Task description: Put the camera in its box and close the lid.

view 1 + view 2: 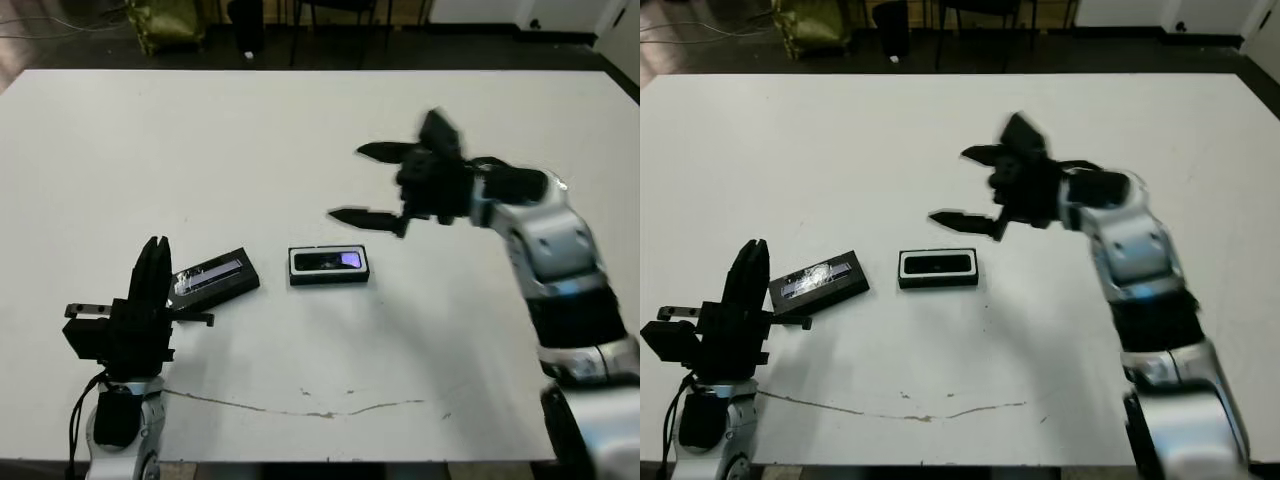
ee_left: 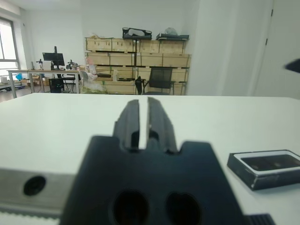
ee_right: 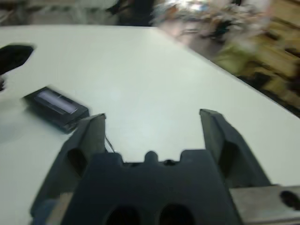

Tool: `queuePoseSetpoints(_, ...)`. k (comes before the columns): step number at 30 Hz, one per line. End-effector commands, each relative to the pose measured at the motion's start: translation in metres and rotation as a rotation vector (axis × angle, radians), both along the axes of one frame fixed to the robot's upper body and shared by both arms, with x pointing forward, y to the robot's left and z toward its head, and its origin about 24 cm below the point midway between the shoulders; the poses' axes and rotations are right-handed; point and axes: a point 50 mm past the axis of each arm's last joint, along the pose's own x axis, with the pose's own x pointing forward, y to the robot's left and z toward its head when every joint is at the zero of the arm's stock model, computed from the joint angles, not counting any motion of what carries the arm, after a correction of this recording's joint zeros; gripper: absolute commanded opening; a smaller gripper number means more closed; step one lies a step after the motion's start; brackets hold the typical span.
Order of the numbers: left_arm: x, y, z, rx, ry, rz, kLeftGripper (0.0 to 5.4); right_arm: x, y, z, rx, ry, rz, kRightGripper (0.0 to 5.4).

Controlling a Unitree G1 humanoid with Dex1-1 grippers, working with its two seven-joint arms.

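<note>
White table (image 1: 300,130) | camera (image 1: 329,262) seated in box (image 1: 329,279), centre | lid (image 1: 212,276) just left: stiff, thin, likely slippery; pinch long edges | right gripper (image 1: 366,183) spread, left gripper (image 1: 156,262) closed, empty.

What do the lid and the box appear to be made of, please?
The lid looks like matte black card or plastic; its silvery stripe glints, suggesting glossy foil or film. The box, holding the camera, has a matte black outside and dull white lining, perhaps card; unclear.
</note>
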Motion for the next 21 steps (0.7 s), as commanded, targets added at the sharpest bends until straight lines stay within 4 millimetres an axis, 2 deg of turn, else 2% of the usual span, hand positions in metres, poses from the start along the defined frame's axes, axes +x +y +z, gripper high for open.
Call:
queuePoseSetpoints(1, -0.001, 0.002, -0.003, 0.015, 0.023, 0.003, 0.00, -0.018, -0.016, -0.012, 0.052, -0.027, -0.119, 3.17)
queuePoseSetpoints(9, 0.002, 0.001, -0.003, 0.001, 0.020, -0.003, 0.00, -0.057, -0.043, -0.030, 0.153, -0.117, -0.370, 1.34)
queuePoseSetpoints(15, 0.003, 0.003, -0.001, 0.000, 0.019, -0.006, 0.00, -0.076, -0.046, -0.051, 0.251, -0.134, -0.452, 0.01)
queuePoseSetpoints(21, 0.003, 0.003, 0.000, 0.020, 0.028, 0.006, 0.00, -0.088, -0.042, -0.072, 0.232, -0.143, -0.550, 0.01)
